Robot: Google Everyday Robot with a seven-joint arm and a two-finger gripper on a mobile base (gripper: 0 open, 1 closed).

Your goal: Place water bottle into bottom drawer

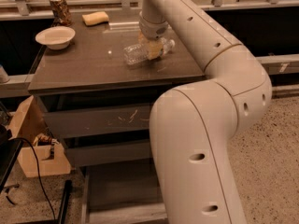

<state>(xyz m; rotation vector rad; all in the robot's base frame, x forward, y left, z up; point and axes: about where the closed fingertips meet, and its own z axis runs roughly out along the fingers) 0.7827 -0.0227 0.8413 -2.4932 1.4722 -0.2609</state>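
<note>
Gripper point(152, 49) down at the middle of the water bottle point(133, 55); clamped or loose, cannot tell. Bottle lying on its side on the cabinet top point(88, 69), cap end to the right. Farther left and back on that top: white bowl point(55, 36), patterned can point(60, 10), yellowish sponge point(95, 18). Below, scratched drawer front point(103, 120), plain middle drawer point(112, 154), then bottom drawer point(119, 192), pulled out near the floor.
</note>
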